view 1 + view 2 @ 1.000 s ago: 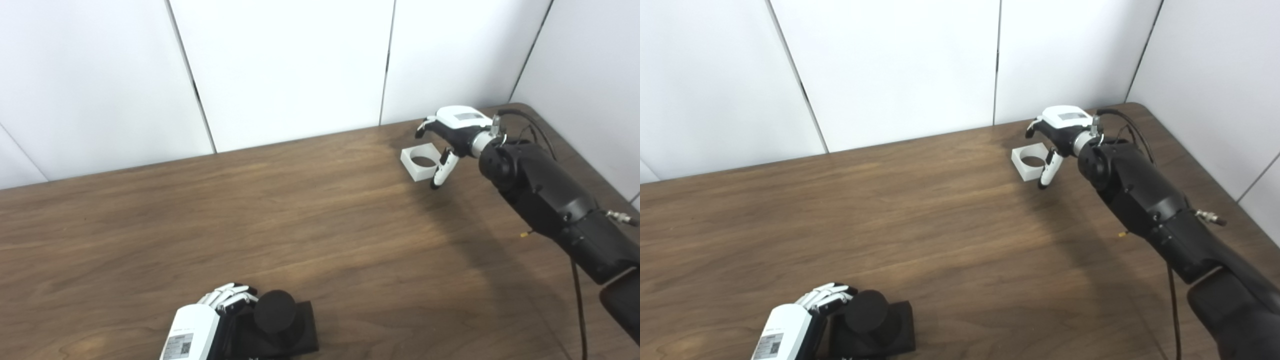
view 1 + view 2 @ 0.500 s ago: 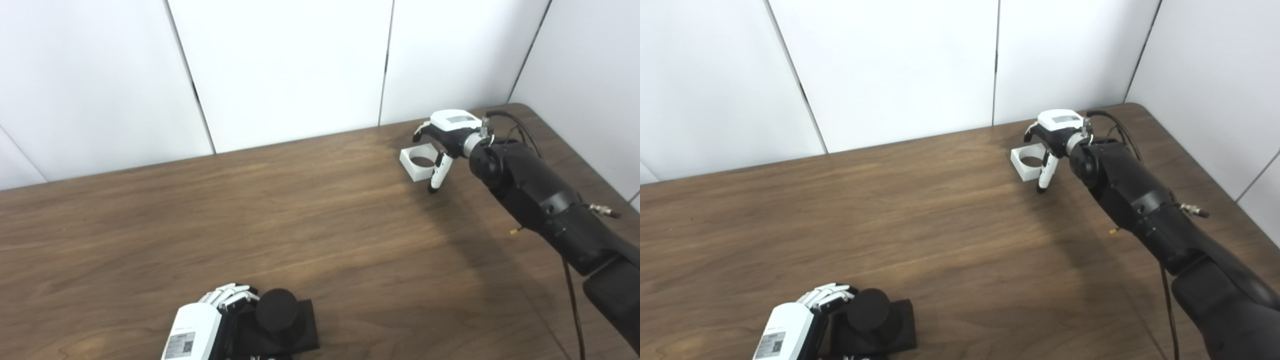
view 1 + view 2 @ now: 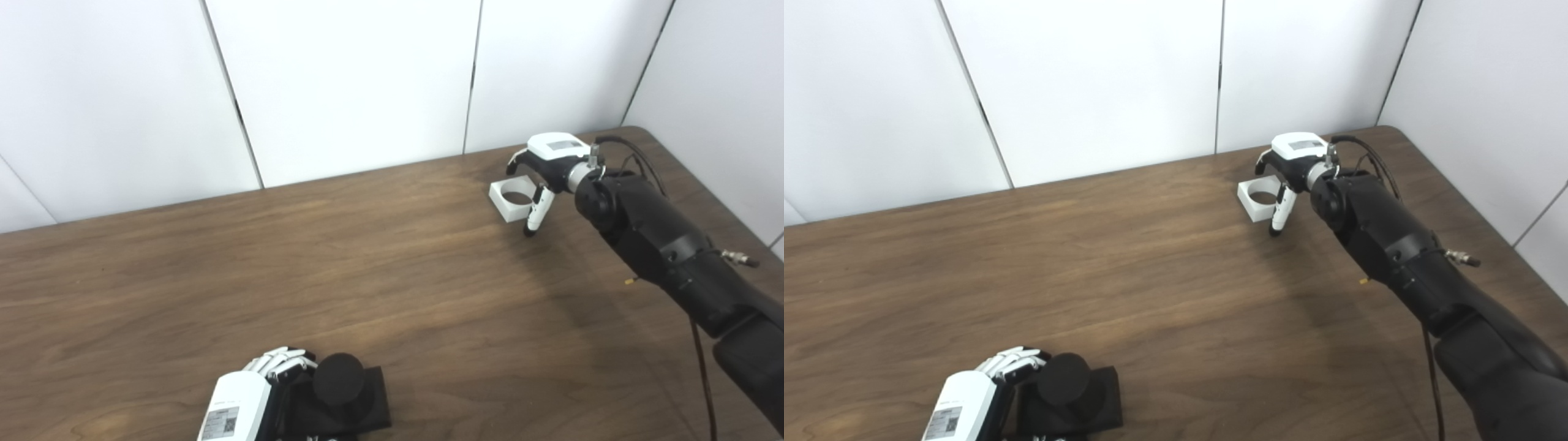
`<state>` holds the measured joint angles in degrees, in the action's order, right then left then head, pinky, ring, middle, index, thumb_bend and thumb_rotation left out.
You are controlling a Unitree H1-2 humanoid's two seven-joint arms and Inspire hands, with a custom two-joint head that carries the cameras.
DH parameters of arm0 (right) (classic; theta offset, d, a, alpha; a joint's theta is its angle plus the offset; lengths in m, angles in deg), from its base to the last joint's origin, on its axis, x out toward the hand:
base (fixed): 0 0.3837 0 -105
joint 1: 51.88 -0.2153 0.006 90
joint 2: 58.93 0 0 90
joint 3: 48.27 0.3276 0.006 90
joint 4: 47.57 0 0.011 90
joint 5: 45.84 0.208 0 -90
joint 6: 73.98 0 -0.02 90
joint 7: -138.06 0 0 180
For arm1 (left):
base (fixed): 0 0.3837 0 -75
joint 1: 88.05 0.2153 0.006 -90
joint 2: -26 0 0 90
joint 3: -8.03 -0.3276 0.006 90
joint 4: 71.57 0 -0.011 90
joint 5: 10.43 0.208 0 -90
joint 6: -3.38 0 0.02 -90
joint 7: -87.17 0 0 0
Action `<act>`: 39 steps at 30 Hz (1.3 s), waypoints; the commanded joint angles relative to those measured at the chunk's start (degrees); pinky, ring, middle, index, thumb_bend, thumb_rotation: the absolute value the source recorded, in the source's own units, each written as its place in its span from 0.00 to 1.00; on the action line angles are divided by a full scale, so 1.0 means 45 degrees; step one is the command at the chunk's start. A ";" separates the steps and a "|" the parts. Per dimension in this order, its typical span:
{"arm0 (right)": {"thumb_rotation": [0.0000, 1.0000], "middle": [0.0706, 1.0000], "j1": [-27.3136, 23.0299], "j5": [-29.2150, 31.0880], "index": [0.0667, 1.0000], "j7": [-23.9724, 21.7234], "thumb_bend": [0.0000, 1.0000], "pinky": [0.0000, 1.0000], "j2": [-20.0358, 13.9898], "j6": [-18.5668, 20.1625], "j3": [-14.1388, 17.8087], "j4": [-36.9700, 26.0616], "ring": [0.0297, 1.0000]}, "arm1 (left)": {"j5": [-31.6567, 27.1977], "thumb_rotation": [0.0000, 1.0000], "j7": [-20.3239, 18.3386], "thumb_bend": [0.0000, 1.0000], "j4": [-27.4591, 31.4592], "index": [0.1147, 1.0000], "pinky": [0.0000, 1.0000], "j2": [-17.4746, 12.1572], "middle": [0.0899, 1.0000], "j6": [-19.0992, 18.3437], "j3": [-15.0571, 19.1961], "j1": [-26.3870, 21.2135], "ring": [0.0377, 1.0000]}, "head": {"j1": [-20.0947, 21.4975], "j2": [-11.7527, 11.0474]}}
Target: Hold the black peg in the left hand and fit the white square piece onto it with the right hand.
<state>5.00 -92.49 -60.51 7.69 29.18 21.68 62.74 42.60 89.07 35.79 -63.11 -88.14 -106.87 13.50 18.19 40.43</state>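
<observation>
A: What is taking up most of the scene?

B: A broad table (image 3: 343, 257) of dark brown wood grain, matte, with a rounded far right corner, is running up to smooth white wall panels (image 3: 349, 79).

A: And the arms?

B: The right arm (image 3: 661, 245), glossy black with a thin cable along it, is stretching to the far right of the table. The right hand (image 3: 542, 168), white on its back and black underneath, is arching over the white square piece (image 3: 513, 199). Its fingers are spreading apart, some curling past the far side, the thumb (image 3: 534, 214) pointing down just beside the near right corner. I cannot tell whether any of them is touching it; it is not gripping it.

A: That piece?

B: A low white block with crisp edges and a round hole through its middle, lying flat on the wood.

A: And near the bottom edge?

B: The left hand (image 3: 986, 392) is curling its white fingers against the left side of the black peg (image 3: 1064, 380), a stubby round matte cylinder standing on a flat square black base (image 3: 1102, 398). Whether it is truly clasping it, I cannot tell.
</observation>
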 commanded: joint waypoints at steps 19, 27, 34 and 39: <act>0.13 0.74 0.0307 -0.0185 0.45 0.1914 0.52 0.89 -0.0224 -0.1783 0.0193 -0.0517 0.89 | -0.0082 0.05 -0.1433 0.51 -0.0371 0.42 0.71 -0.0044 0.71 -0.0524 -0.0262 0.0545 0.79 | -0.0007 0.0007; 0.13 0.74 0.1135 0.0294 0.45 0.1423 0.52 0.90 -0.0181 -0.1815 0.0762 -0.3552 0.88 | -0.0266 0.05 -0.1325 0.51 -0.0545 0.42 0.70 0.0021 0.70 -0.0445 -0.0222 0.0468 0.78 | -0.0176 -0.0011; 0.13 0.74 0.1763 0.0219 0.45 0.0346 0.52 0.91 0.0045 -0.1755 0.0940 -0.6908 0.88 | -0.0240 0.05 -0.1436 0.51 -0.0592 0.42 0.71 0.0129 0.70 -0.0512 -0.0286 0.0383 0.78 | -0.0564 0.0041; 0.13 0.72 0.2072 0.0133 0.45 -0.0641 0.52 0.91 0.0449 -0.1772 0.0931 -0.9083 0.87 | 0.0097 0.05 -0.1511 0.51 -0.0629 0.42 0.72 0.0291 0.70 -0.0686 -0.0409 0.0343 0.78 | -0.0863 -0.0101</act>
<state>16.09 -91.67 -63.21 10.08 21.91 24.68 24.58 43.08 88.02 36.22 -62.21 -89.22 -106.90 13.28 14.77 39.90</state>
